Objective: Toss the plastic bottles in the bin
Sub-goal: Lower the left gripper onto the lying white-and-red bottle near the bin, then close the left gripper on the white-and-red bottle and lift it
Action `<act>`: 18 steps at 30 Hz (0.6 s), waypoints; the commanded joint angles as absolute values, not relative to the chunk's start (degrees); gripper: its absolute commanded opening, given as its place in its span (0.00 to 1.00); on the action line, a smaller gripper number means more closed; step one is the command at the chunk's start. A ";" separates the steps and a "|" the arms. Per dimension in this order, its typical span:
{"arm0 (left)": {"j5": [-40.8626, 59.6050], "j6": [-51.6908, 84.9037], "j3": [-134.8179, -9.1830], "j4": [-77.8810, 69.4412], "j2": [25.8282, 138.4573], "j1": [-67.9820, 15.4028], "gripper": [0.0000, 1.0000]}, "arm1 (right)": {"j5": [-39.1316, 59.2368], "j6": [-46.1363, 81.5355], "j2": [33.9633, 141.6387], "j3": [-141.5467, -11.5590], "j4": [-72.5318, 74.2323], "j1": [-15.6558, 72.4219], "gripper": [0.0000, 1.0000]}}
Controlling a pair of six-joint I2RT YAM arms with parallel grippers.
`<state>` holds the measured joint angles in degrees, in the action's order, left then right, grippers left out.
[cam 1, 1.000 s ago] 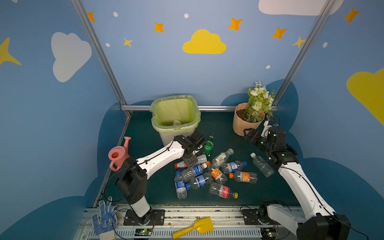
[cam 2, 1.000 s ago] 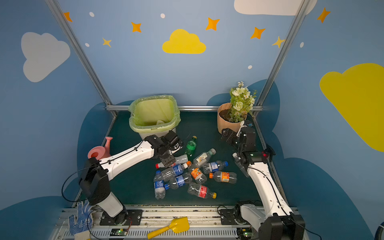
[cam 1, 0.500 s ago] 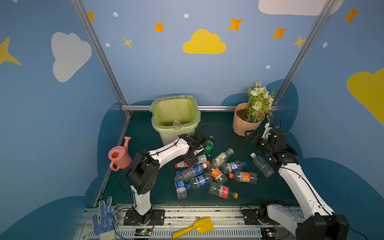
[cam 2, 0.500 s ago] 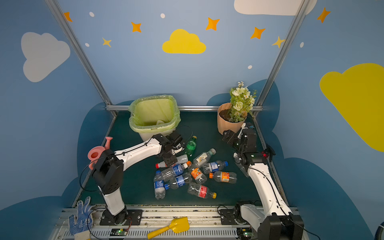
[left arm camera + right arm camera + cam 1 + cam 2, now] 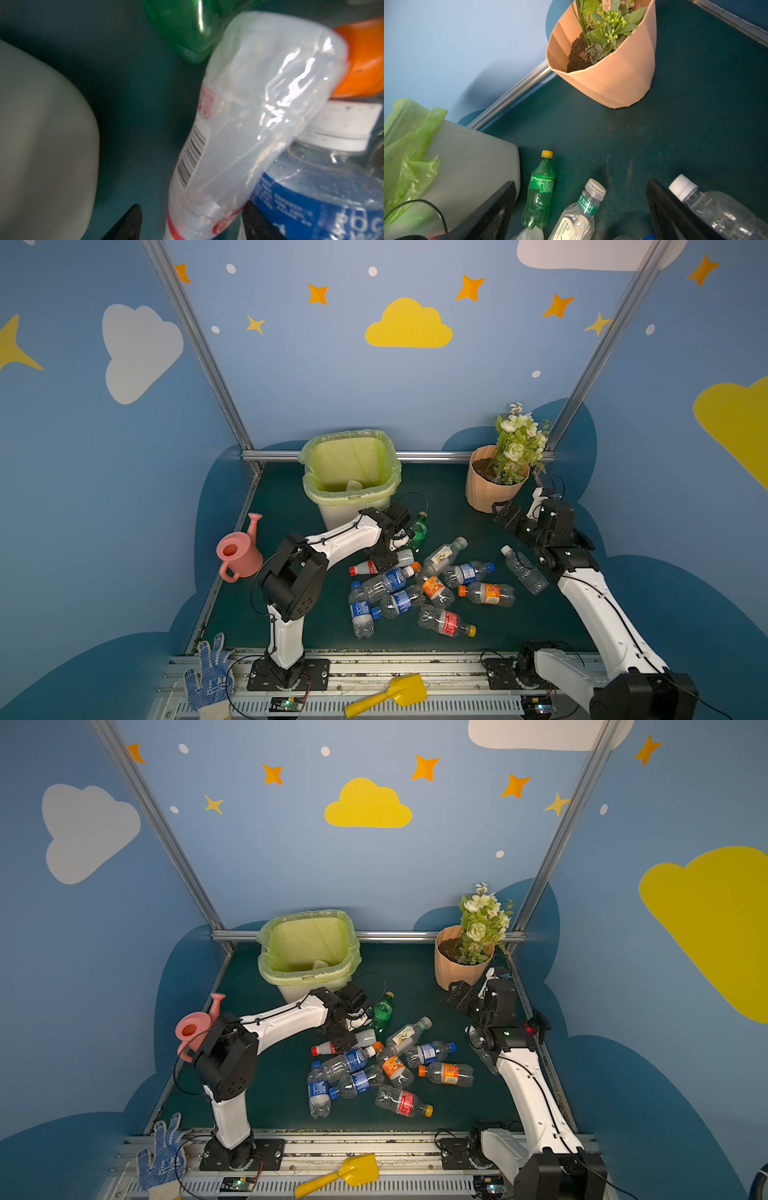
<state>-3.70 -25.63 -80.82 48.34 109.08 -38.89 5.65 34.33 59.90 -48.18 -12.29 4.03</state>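
The left arm (image 5: 345, 537) reaches across the dark green desk (image 5: 282, 506) to the bin-side edge of the heap of plastic bottles (image 5: 434, 587). Its jaws point down over a white bottle (image 5: 239, 108) with a red cap, which lies on its side just in front of the bin (image 5: 345, 513). In the left wrist view the two black fingers (image 5: 128, 224) stand on either side of that bottle's red-labelled end, partly open. A strip of desk shows between one finger and the bottle, and the other finger sits against it or very near, so the jaws straddle the bottle with no squeeze visible. The white bottle leans on a blue-labelled bottle (image 5: 311, 197), and an orange cap (image 5: 369, 62) shows past its far end. A green bottle (image 5: 417, 531) with a yellow cap lies just beyond, near the bin's corner. The rest of the heap lies flat in the middle of the desk: clear bottles with blue, orange and red labels, several of them touching. One clear bottle (image 5: 523, 570) with a white cap lies apart from the heap, beside the right arm (image 5: 590, 597). That arm holds its jaws above the desk in front of the peach flower pot (image 5: 490, 489). Their fingers (image 5: 488, 214) are spread wide and grip nothing. The bin, lined with a light-green bag, stands at the back of the desk against the metal rail. A pale thing lies inside it, too dim to name. A pink watering can (image 5: 239, 551) stands at the desk's left edge, well clear of the bottles.
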 commanded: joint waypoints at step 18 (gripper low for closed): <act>1.01 -27.53 -81.41 47.46 112.02 -37.19 0.70 | 6.68 35.30 58.08 -47.01 -12.11 2.84 0.97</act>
